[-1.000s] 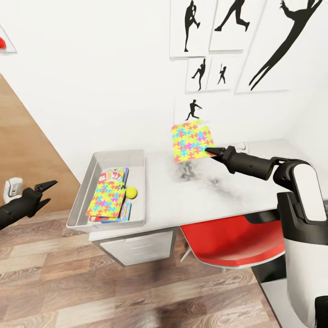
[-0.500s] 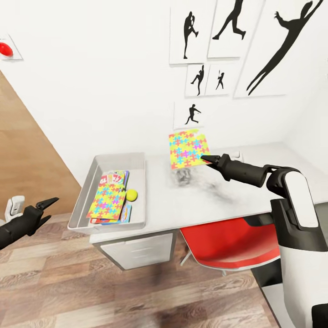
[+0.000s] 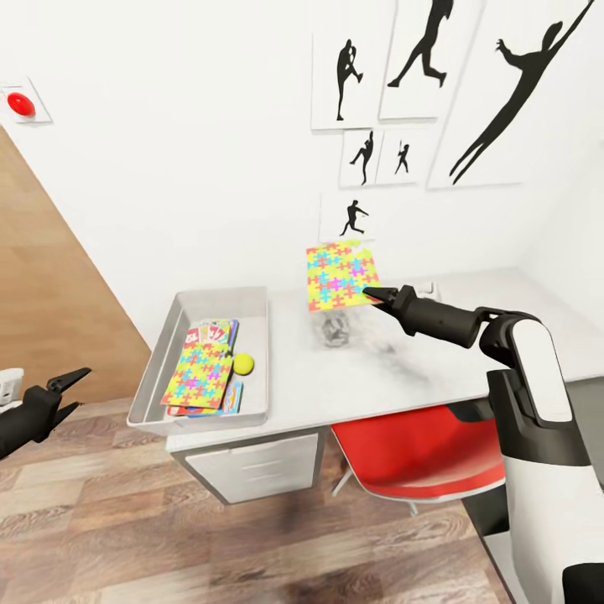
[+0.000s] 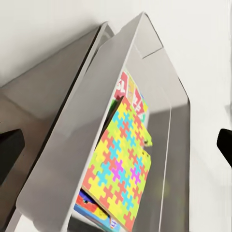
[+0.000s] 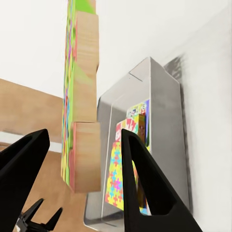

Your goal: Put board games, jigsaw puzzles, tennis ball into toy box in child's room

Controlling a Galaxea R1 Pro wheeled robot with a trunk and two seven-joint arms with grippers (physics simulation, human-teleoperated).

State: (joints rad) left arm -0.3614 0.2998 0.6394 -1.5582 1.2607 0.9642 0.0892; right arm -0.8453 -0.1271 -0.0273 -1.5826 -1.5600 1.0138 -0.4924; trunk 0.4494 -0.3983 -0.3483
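**A:** what's the right hand (image 3: 370, 295) doing here?

**B:** it's pinching the corner of a jigsaw puzzle (image 3: 341, 275), holding the slab upright in the air above the light grey table (image 3: 403, 361). The right wrist cam sees that puzzle (image 5: 82, 96) edge-on between the two black fingers (image 5: 140, 179), and its back looks like plain wood.

**A:** and the left hand (image 3: 74, 384)?

**B:** fingers spread, holding nothing, high over the wood-plank floor (image 3: 168, 537) off the table's end.

**A:** toy box?

**B:** pale grey bin (image 3: 159, 356) with a flared rim, between the two hands, nearer the left. Inside: a second puzzle slab (image 3: 199, 374) lying on flat printed game boxes (image 3: 214, 331), with the tennis ball (image 3: 243, 363) just beside it. The left wrist cam shows that slab (image 4: 121, 169) up close.
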